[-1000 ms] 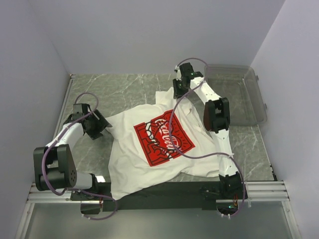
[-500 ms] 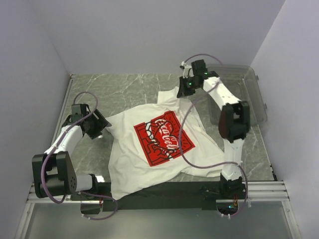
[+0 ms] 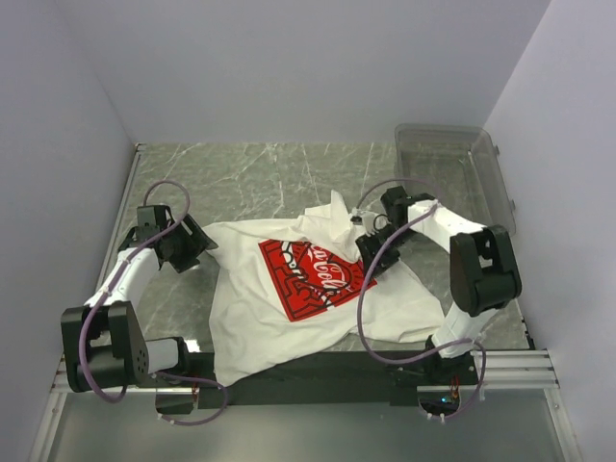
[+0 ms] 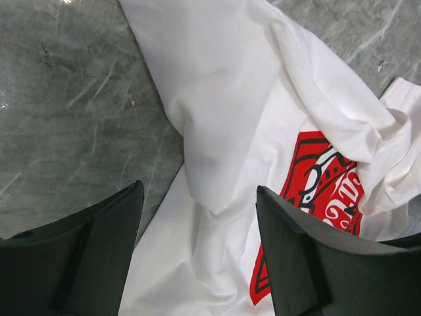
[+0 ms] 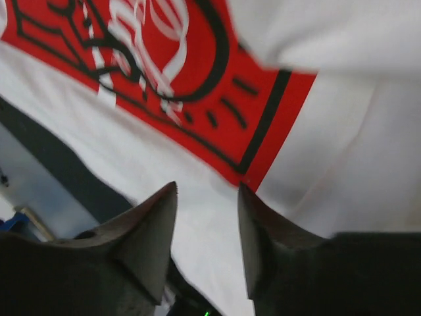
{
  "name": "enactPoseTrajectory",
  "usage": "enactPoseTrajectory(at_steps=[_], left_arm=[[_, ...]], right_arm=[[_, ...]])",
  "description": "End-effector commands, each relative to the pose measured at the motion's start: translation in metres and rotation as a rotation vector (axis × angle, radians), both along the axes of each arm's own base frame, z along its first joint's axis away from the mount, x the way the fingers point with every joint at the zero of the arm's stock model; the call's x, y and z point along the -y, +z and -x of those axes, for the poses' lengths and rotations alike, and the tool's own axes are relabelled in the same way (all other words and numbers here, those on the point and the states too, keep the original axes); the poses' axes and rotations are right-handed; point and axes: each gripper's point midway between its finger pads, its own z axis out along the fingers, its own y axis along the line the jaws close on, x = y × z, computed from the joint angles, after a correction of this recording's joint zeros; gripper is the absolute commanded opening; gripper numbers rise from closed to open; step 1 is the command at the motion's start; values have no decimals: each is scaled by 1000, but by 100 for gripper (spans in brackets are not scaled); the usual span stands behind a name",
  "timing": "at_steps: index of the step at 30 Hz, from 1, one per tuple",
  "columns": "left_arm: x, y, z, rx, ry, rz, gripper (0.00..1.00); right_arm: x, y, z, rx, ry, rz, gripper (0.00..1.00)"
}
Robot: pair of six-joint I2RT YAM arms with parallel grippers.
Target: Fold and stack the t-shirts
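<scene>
Swinging back from the far side near the bin [image 3: 452, 164], the right gripper [image 3: 373, 252] is now hanging over the shirt [image 3: 289, 332], at the right edge of the red print [image 3: 308, 279]. The shirt's far right part, stretched out toward the bin a second ago, is now lying folded in over the print's upper right corner, with a peak of white cloth standing up just beyond it.

In the right wrist view its fingers [image 5: 148, 224] are standing apart, with print and white cloth showing through the gap and nothing pinched between them.

On the other side, the left gripper [image 3: 197, 245] is sitting where it was, at the edge of the shirt's left sleeve. Its fingers [image 4: 99, 243] are spread wide, framing the sleeve below without gripping it; whether they are touching the cloth I cannot tell.

Rumpled and print-up, the shirt is lying in the middle of the table [image 3: 241, 173], its near hem reaching the arms' base rail.
</scene>
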Motion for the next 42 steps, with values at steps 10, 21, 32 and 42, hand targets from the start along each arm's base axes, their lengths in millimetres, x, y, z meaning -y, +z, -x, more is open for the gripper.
enactPoseTrajectory(at_steps=[10,21,32,42], left_arm=[[7,17,-3,96,-62,11,75],[2,18,-3,97,-49,-14,75],[3,19,-5,103,-55,-11,75],[3,19,-5,103,-57,-8,75]], right_arm=[[-30,121,-134,386,-212,-122,63],[-80,47,-255,504,-370,337,68],[-78,16,-270,554,-348,451,64],[-86,-3,-273,526,-331,447,59]])
